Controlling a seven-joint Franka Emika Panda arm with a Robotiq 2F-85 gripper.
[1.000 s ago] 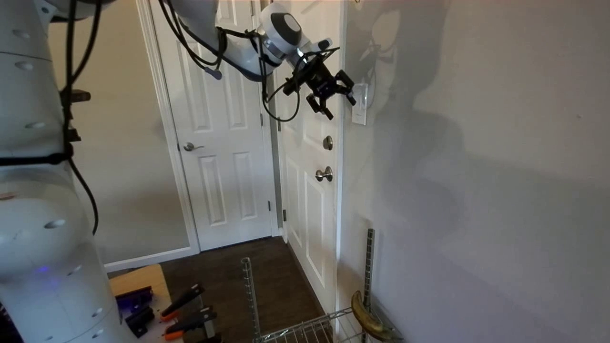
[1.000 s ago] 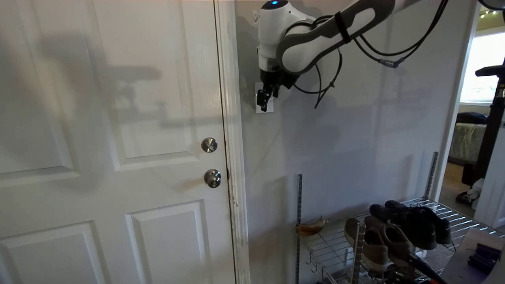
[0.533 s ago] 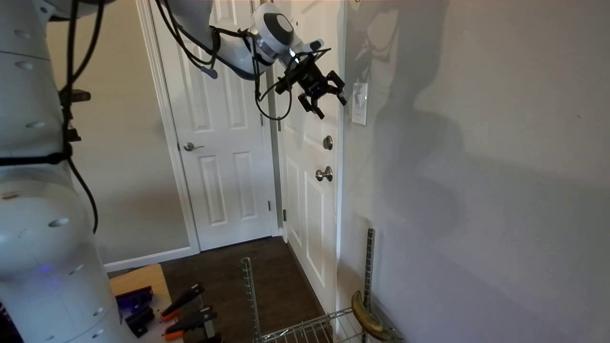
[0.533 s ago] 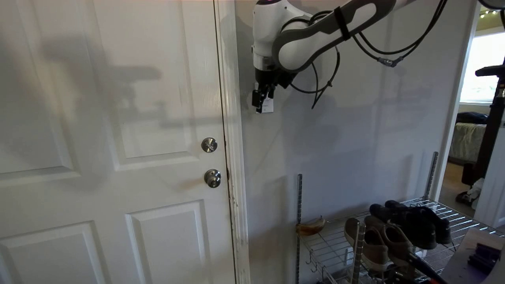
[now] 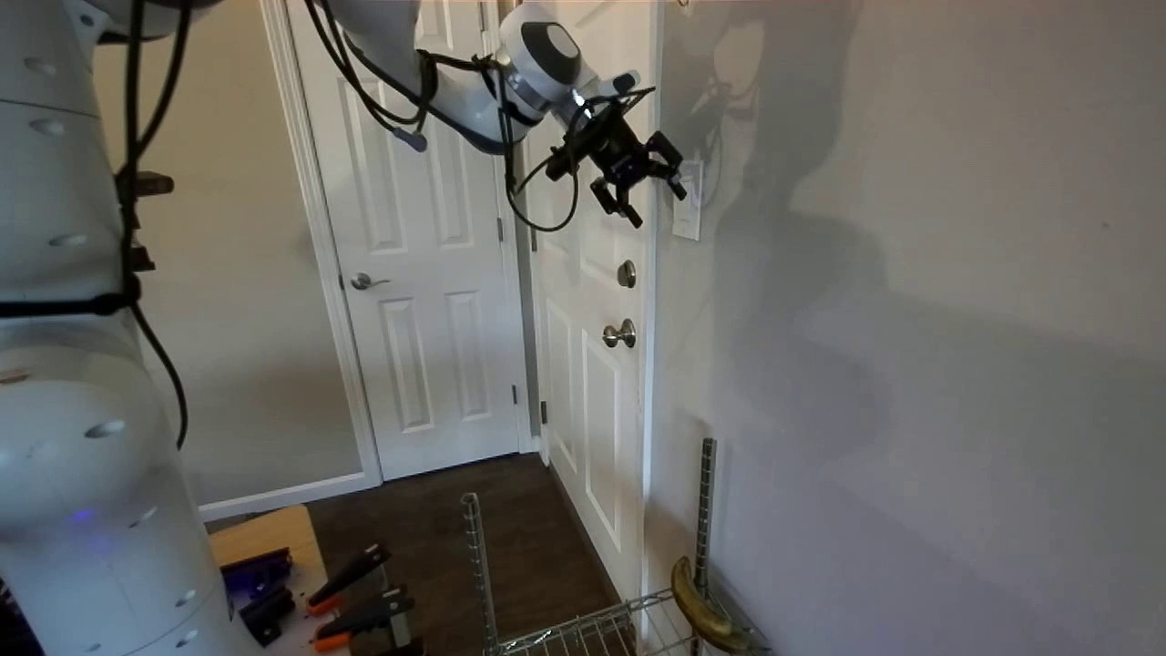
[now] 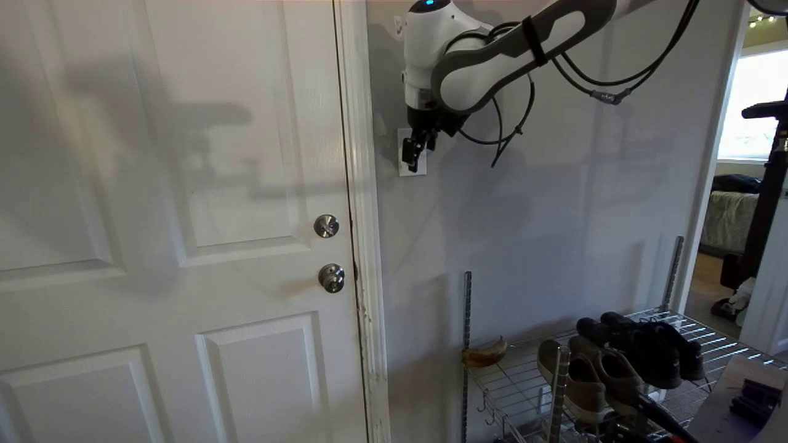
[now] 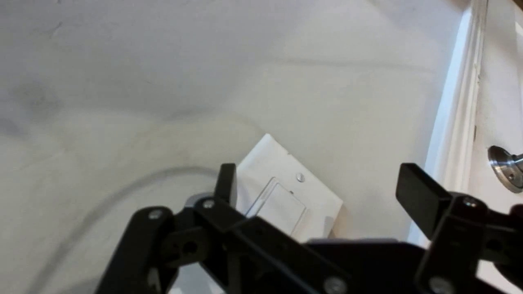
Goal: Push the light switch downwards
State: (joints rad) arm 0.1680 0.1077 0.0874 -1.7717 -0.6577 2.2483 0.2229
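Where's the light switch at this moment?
In both exterior views, the light switch is on the wall just right of the door frame, higher than the deadbolt, partly hidden by the gripper.

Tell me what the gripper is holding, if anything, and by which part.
Nothing is held: the gripper stands open, no object gripped between its fingers. The light switch is on the wall.

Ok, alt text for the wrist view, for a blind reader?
Open black fingers along the bottom partly hide a white switch, which appears slanted on a pale wall. On the right are a door frame and a partly cropped metal fitting.
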